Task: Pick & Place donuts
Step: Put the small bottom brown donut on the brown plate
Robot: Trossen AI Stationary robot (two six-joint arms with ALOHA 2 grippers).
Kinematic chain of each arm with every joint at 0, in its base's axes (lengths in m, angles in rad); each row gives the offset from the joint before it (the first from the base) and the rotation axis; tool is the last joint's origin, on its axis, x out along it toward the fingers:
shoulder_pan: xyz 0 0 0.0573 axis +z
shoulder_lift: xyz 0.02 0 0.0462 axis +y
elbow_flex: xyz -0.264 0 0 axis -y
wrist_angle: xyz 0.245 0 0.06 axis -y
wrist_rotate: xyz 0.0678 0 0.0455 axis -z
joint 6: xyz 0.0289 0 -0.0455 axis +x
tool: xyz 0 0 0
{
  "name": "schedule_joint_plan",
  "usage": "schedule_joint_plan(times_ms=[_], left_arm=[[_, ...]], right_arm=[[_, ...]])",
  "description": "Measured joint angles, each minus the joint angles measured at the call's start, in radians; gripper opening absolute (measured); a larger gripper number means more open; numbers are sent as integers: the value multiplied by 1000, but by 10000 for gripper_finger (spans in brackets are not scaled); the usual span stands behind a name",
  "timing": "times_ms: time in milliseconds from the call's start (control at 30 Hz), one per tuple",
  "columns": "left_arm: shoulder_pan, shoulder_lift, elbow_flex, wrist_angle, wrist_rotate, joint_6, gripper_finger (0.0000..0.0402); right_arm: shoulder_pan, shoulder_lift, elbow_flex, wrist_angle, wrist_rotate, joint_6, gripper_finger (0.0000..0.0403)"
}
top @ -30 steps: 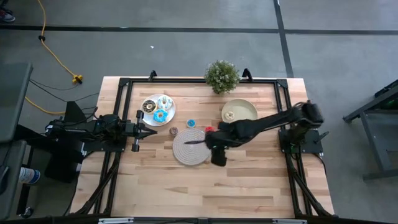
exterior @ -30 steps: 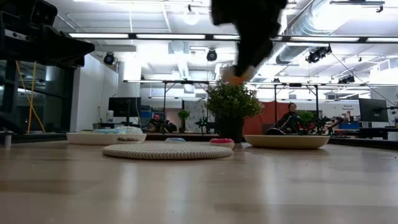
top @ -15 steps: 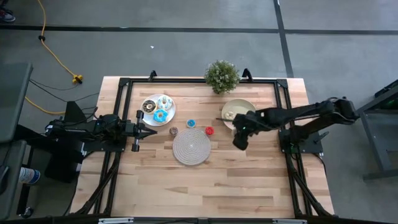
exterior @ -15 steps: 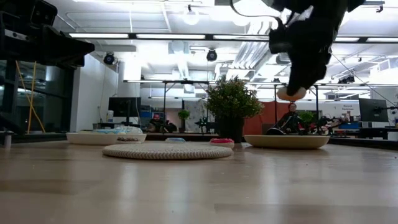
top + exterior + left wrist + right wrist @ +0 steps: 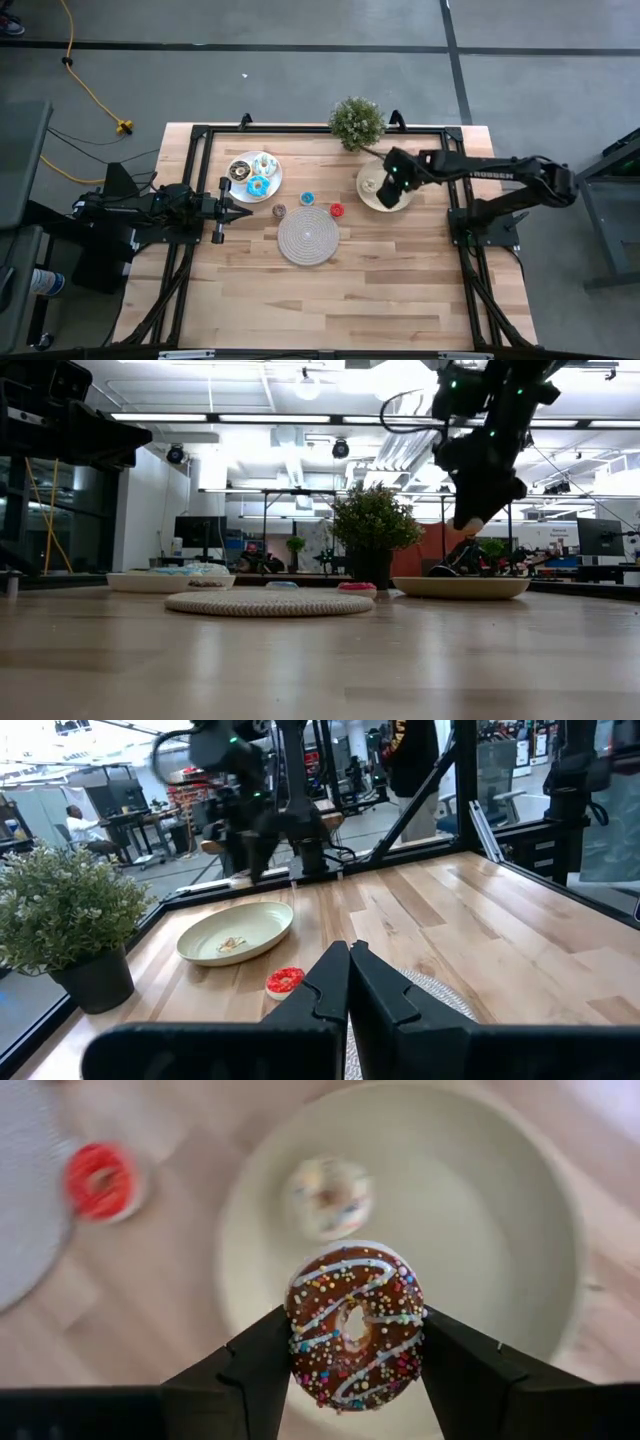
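High view: the right gripper (image 5: 393, 178) hangs over the cream-yellow plate (image 5: 402, 172) near the table's far right, beside the potted plant (image 5: 357, 122). The left gripper (image 5: 243, 212) waits over the left side of the table, just beside the white plate (image 5: 240, 182) that carries several donuts, one of them a blue donut (image 5: 258, 186). A small blue donut (image 5: 308, 198), a red donut (image 5: 337, 210) and a brown donut (image 5: 280, 211) lie on the wood along the far edge of the woven mat (image 5: 307, 237).

Low view: the right gripper is raised above the cream-yellow plate, clear of its rim, with a pale rounded thing at its tip.

Left wrist view: the left gripper's fingers (image 5: 330, 990) are pressed together with nothing between them.

Right wrist view: the right gripper's fingers (image 5: 258, 1363) clamp a chocolate donut (image 5: 355, 1323) with white drizzle and sprinkles, held upright by its sides above the plate. A pale sprinkled donut (image 5: 327, 1197) lies in the plate below.
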Motion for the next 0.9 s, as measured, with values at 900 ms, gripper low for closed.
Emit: schedule_joint_plan(times_ms=[900], left_arm=[[0, 0, 0, 0, 0, 0, 0]], right_arm=[[-226, 439, 208, 64, -47, 33, 193]])
